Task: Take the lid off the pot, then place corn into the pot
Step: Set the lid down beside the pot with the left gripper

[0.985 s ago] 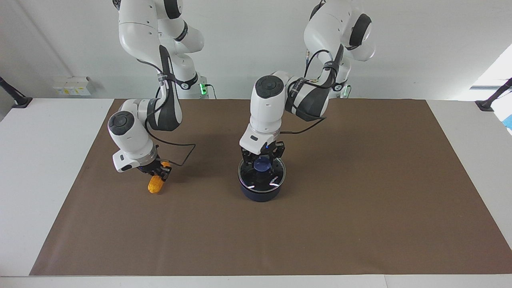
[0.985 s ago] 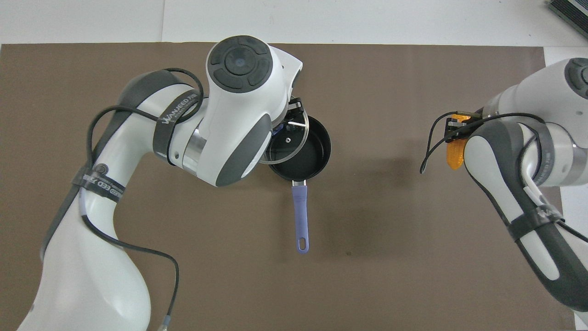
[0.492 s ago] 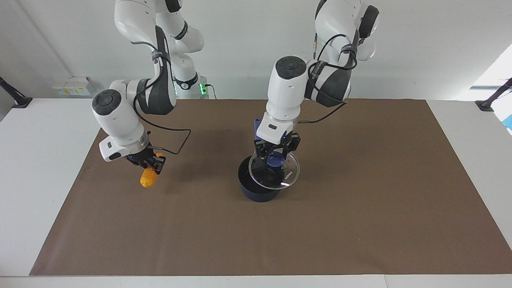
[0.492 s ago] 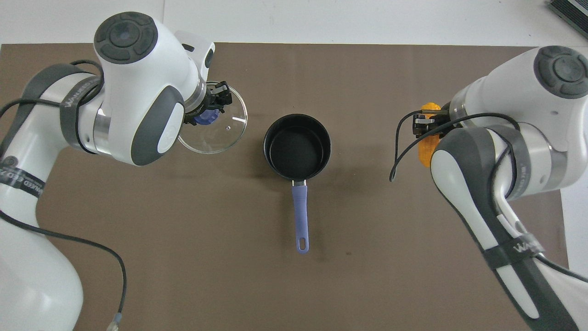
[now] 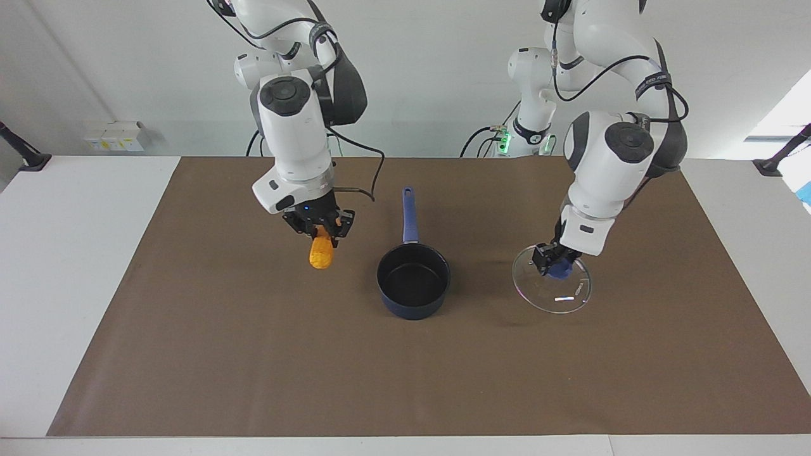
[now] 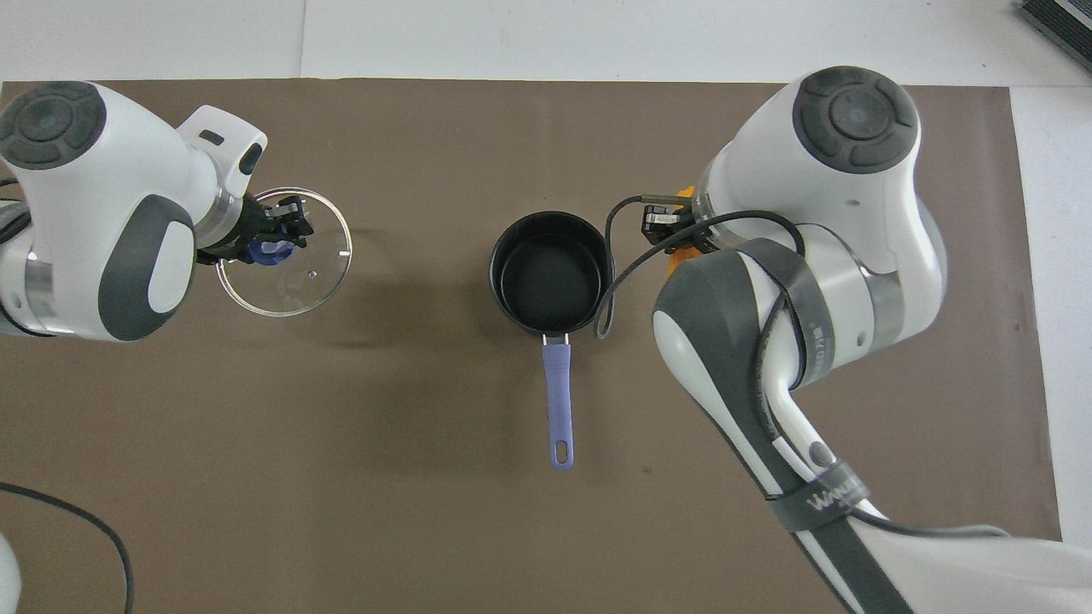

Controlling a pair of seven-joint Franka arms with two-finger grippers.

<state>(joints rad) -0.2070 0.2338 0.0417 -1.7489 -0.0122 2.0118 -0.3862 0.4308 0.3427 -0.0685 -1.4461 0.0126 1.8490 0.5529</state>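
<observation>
The dark navy pot (image 5: 413, 281) (image 6: 551, 271) stands open in the middle of the brown mat, its black inside empty and its blue-purple handle (image 5: 409, 215) (image 6: 558, 404) pointing toward the robots. My left gripper (image 5: 552, 261) (image 6: 275, 239) is shut on the blue knob of the clear glass lid (image 5: 557, 292) (image 6: 290, 277), tilted low over the mat toward the left arm's end. My right gripper (image 5: 320, 229) (image 6: 674, 232) is shut on the yellow-orange corn (image 5: 321, 252) (image 6: 676, 254), which hangs in the air beside the pot, toward the right arm's end.
The brown mat (image 5: 253, 354) covers most of the white table (image 5: 63, 253). A small white box (image 5: 114, 136) sits at the table edge near the wall at the right arm's end. A dark object (image 6: 1058, 21) lies at the overhead view's top corner.
My left gripper has carried the lid off the pot and sideways toward the left arm's end, then lower. My right gripper has brought the corn up and in beside the pot.
</observation>
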